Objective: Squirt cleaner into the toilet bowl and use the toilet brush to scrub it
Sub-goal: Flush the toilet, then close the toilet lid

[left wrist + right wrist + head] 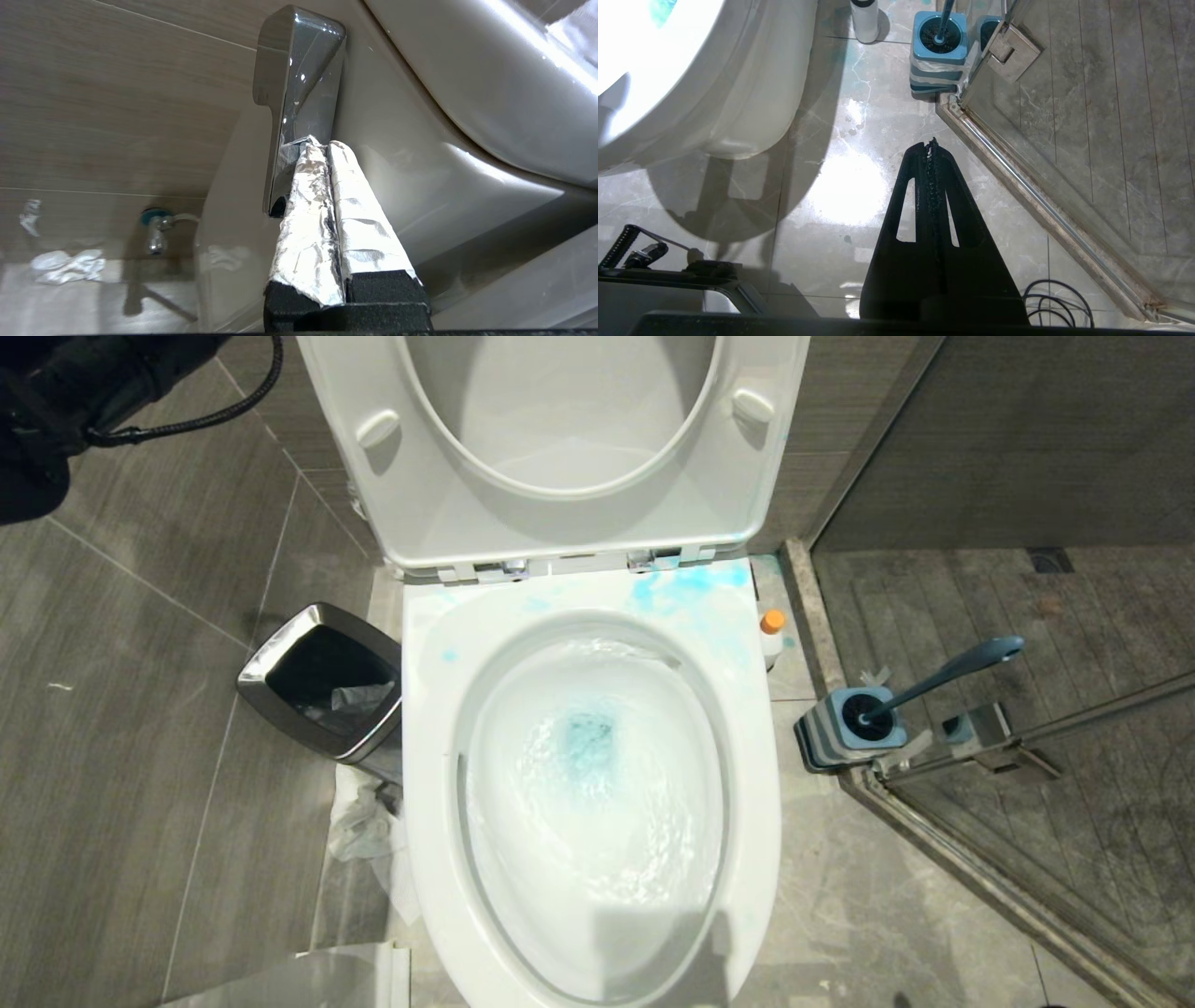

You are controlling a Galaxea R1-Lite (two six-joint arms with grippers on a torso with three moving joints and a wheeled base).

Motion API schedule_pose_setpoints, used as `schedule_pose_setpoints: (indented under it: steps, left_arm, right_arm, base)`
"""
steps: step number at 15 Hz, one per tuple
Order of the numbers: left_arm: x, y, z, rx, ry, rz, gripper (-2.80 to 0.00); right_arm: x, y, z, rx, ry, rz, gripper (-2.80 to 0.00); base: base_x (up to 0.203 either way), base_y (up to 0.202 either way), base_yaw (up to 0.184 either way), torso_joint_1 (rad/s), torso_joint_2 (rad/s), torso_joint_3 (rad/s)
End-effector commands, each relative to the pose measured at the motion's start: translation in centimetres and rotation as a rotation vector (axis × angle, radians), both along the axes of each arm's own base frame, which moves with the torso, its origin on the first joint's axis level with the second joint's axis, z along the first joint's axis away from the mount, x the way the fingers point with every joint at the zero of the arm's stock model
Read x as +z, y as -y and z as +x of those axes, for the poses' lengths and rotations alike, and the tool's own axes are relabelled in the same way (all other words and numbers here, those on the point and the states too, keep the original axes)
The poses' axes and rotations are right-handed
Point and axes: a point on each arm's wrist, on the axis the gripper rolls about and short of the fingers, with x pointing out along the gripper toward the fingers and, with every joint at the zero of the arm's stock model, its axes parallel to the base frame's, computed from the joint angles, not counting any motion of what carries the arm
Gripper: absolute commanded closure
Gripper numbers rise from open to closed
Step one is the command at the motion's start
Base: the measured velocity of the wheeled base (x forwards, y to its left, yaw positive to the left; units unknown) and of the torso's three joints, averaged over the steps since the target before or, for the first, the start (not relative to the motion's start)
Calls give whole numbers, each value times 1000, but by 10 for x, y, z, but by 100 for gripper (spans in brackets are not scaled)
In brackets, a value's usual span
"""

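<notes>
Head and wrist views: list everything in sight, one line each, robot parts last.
toilet bowl: one, white, centre, water swirling, blue smears on rear rim
seat and lid: one, white, raised
flush lever: one, chrome, on the tank side
cleaner: one, white with orange cap, floor right of the bowl
toilet brush: one, slate-blue, standing in its holder
holder: one, grey-blue, by the shower door
waste bin: one, steel-rimmed, left of the bowl
left gripper: foil-wrapped, shut, tips at the flush lever
right gripper: black, shut, above the floor

Glossy white ceramic toilet bowl (425,728), mirror-bright chrome flush lever (299,93), crinkled foil-wrapped jaws
</notes>
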Motion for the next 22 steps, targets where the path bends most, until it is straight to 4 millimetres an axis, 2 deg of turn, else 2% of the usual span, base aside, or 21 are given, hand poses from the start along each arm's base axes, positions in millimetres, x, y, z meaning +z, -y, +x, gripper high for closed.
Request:
schedule_pose_setpoints:
  steps: [1,4,8,11,13,14,16,19,22]
  left_arm:
    - [10,-5,-15,36,20,58,0]
    - [33,-17,-51,67,46,70,0]
    - [63,-34,-129,110,70,72,0]
    - [62,-43,-191,127,28,92,0]
    - [50,-46,-218,115,-10,110,0]
    - [46,-48,-223,103,-19,126,0]
    - [46,-58,-215,119,-32,142,0]
    - [49,-66,-174,37,21,123,0]
    - [63,-72,-125,-80,100,26,0]
  right_arm:
    - [0,0,0,0,-1,0,0]
    - [0,0,0,0,-1,0,0]
    - [0,0,0,0,-1,0,0]
    - [0,0,0,0,-1,0,0]
    - [0,0,0,0,-1,0,0]
    - [0,0,0,0,-1,0,0]
    - [0,0,0,0,-1,0,0]
    - [0,0,0,0,-1,0,0]
    - [0,0,0,0,-1,0,0]
  base:
    - [0,0,0,0,0,0]
    - [0,0,0,0,0,0]
    - [0,0,0,0,0,0]
    - [0,0,0,0,0,0]
    - [0,0,0,0,0,0]
    - [0,0,0,0,0,0]
    - [0,0,0,0,0,0]
    - [0,0,0,0,0,0]
    - [0,0,0,0,0,0]
